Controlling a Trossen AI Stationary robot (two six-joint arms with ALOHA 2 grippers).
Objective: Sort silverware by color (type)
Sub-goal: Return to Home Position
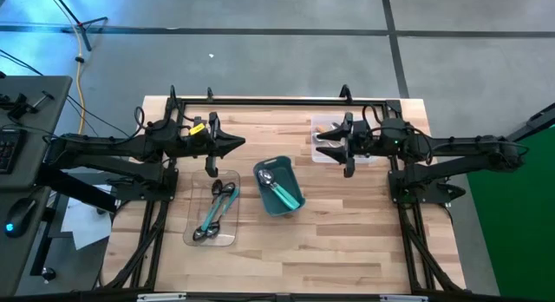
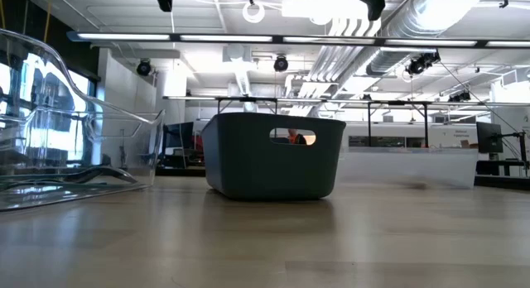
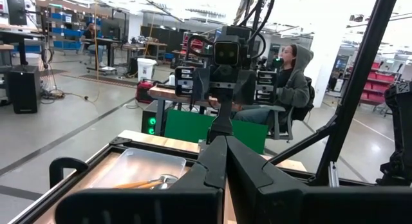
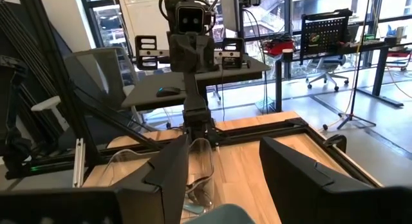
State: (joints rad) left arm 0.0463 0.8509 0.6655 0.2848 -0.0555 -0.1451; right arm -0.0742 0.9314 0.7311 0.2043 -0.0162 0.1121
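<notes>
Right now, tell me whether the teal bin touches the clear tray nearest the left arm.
Apart. The high view shows bare table between the teal bin and the clear tray; the low view shows the same gap.

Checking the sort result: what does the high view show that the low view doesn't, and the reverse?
Only high: left gripper shut near the left tray, right gripper open over the right tray, teal spoons inside the bin. Only low: the room behind. Both: the bin and the left tray.
</notes>
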